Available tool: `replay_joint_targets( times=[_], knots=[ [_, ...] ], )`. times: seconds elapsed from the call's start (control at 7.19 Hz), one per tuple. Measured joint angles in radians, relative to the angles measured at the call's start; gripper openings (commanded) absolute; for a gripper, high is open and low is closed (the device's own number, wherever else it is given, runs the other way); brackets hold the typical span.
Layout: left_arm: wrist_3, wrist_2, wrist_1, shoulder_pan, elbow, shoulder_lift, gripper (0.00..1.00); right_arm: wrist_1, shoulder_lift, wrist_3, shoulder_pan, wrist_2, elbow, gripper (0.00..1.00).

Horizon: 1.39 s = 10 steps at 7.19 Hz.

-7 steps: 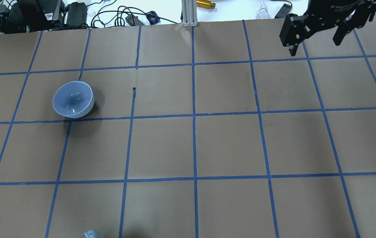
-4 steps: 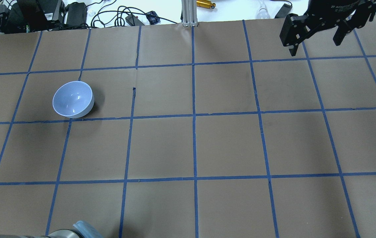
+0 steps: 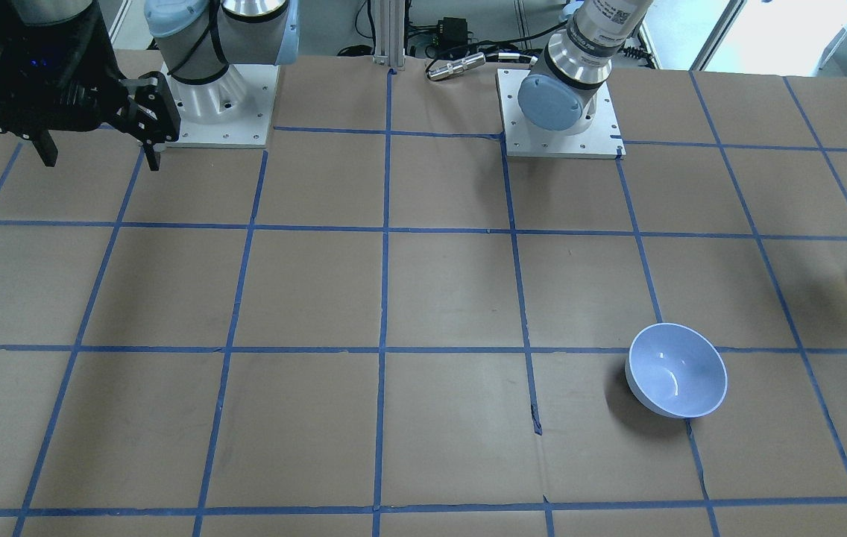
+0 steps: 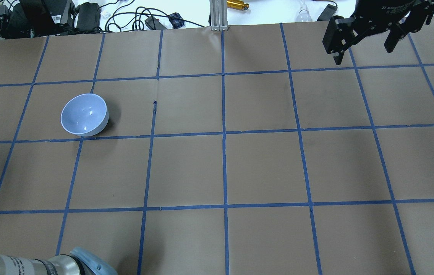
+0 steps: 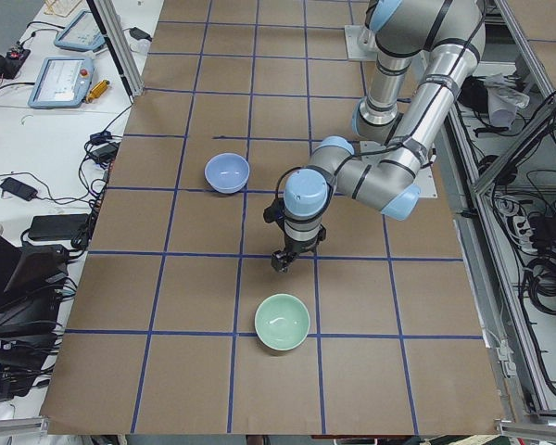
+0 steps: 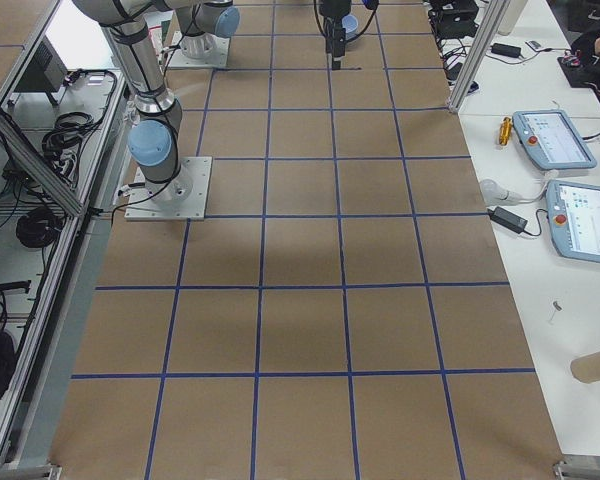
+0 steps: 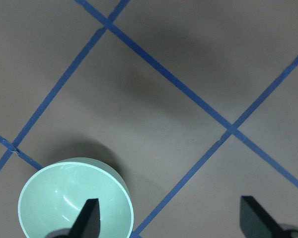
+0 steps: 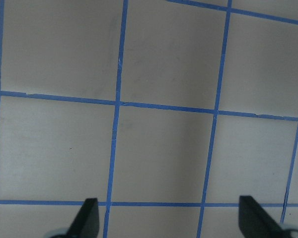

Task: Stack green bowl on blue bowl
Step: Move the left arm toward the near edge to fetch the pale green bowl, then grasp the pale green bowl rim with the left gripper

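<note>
**Approach to the green bowl.** The green bowl (image 5: 282,321) is shown upright on the table (image 5: 204,297), near the end on the robot's left. It is well apart from the blue bowl (image 5: 227,172), which is also upright and empty. The left gripper (image 5: 283,260) hangs above the table between the two bowls, nearer the green one, with its jaws spread wide and nothing held.

In the left wrist view the green bowl is offset to one side of the gripper's centre. One fingertip (image 7: 89,220) is seen over the bowl's hollow, the other over bare table. A sideways shift toward the bowl is judged necessary before its rim is grasped. The bowl is round, so no long axis is offered.

The right gripper (image 4: 364,49), likewise wide open and empty, is held at the opposite end, so the left arm is the nearer.

The green bowl is absent from the overhead view, cut by the frame edge in the front-facing view, and cropped at the bottom edge in the wrist view.
</note>
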Motion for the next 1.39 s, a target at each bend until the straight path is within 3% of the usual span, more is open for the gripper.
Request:
replay_joint_targets(
  times=[0.42,1.39],
  knots=[
    [0.278,-0.031,0.126,0.063,0.005,-0.088,1.0,0.0,0.0,0.0,0.0,0.0,0.0,1.0],
    [0.413,-0.158,0.213,0.122,0.025,-0.229,1.0,0.0,0.0,0.0,0.0,0.0,0.0,1.0]
  ],
)
